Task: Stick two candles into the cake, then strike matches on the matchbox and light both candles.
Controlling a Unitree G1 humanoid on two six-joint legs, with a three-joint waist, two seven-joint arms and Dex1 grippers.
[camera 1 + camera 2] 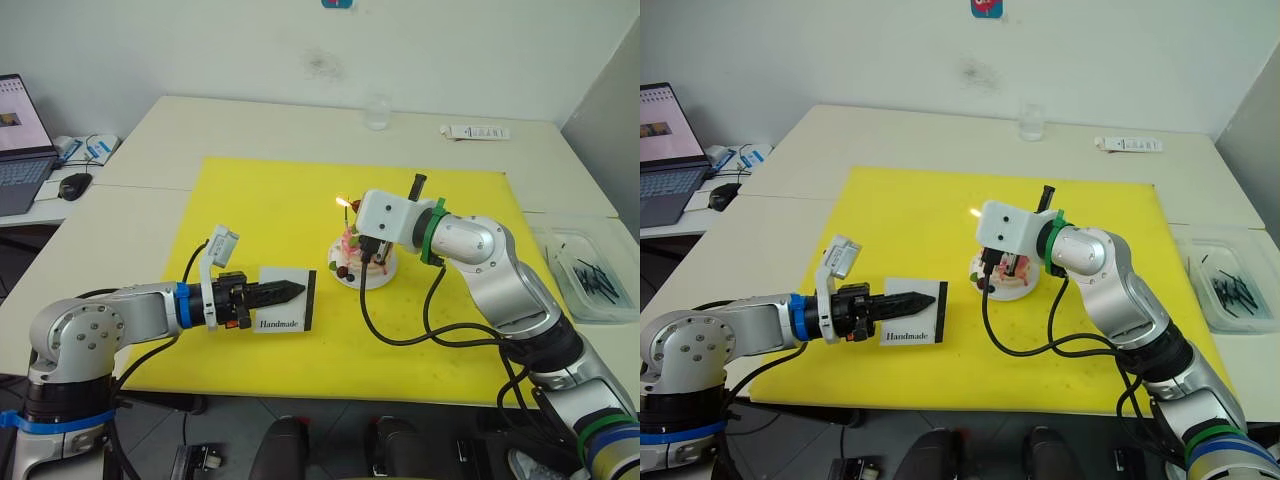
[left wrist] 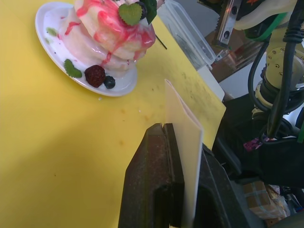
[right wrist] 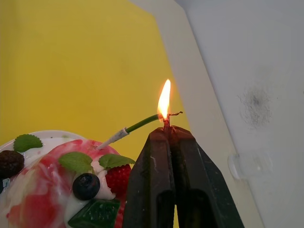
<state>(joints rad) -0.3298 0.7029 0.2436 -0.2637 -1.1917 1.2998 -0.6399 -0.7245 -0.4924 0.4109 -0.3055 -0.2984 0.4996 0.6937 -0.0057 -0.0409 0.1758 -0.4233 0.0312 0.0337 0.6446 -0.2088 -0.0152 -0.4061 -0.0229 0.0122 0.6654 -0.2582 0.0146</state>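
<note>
Candle (image 3: 137, 124) slants up from the cake (image 3: 57, 175) at lower left of the right wrist view, its tip meeting the flame. Right gripper (image 3: 167, 130) pinches a burning match (image 3: 167, 121) there; left gripper (image 1: 290, 292), centre-left in the head view, clamps the matchbox (image 1: 288, 312).

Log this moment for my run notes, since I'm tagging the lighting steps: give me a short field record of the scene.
surface: yellow mat on a pale table
cake: on a white plate, near the mat's middle
right gripper: shut on a burning match, flame at the tip of a candle standing in the cake
left gripper: shut on the matchbox, held on edge above the mat
other: clear bin of dark sticks at robot's right
</note>
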